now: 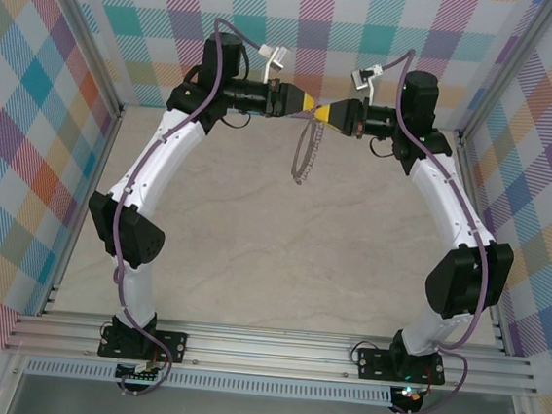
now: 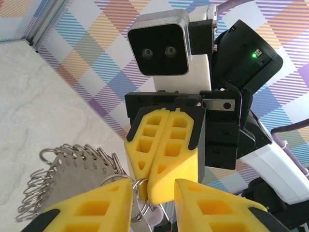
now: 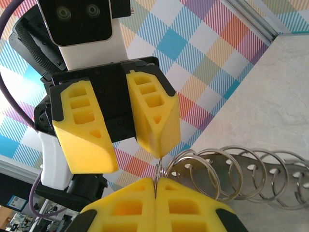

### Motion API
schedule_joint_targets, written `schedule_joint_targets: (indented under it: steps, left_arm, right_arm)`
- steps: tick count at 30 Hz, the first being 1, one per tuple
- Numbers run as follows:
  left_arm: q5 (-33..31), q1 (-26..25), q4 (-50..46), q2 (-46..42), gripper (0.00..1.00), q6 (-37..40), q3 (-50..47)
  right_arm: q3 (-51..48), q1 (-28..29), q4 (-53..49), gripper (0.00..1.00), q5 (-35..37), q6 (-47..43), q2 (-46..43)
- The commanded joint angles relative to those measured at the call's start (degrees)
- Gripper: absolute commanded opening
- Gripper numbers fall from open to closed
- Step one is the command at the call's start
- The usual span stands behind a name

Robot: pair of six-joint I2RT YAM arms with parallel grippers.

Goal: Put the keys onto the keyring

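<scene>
Both grippers meet tip to tip high at the back of the table. My right gripper [image 3: 156,186] is shut on a thin split ring of the keyring [image 3: 227,169], a grey metal plate strung with several wire rings. The keyring [image 1: 305,156] hangs down from the tips toward the table. My left gripper [image 2: 153,188] stands open, its fingers on either side of the right gripper [image 2: 148,198] and the pinched ring. One left fingertip [image 3: 159,152] touches the top of that ring. A pale lilac key head [image 2: 157,220] shows just below the ring, partly hidden by my fingers.
The beige table top [image 1: 281,256] lies below the hanging keyring. Checked cloth walls [image 1: 28,144] close in the left, back and right. Metal rails [image 1: 272,349] run along the near edge by the arm bases.
</scene>
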Motion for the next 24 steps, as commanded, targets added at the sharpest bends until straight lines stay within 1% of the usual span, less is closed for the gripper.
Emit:
schedule_joint_targets:
  steps: [1,5,14,24]
  left_arm:
    - [1.0,0.09,-0.01,-1.16,0.3,0.44,-1.43]
    - [-0.59,0.17,-0.84,-1.72,0.33,1.44,-1.74]
    - [-3.31,0.51,0.27,-2.66,0.35,1.48,-2.96]
    - [-0.81,0.1,5.1,-2.77,0.3,-1.62,-4.68]
  right_arm:
    - [-0.14,-0.42,4.6,0.0,-1.14,0.54,-1.1]
    - [-1.01,-0.58,4.63,0.0,-0.96,0.36,-1.64]
    - [-2.25,-0.77,4.89,0.0,-0.88,0.47,-2.35]
    - [-2.18,-0.77,7.2,0.0,-0.87,2.37,-1.66]
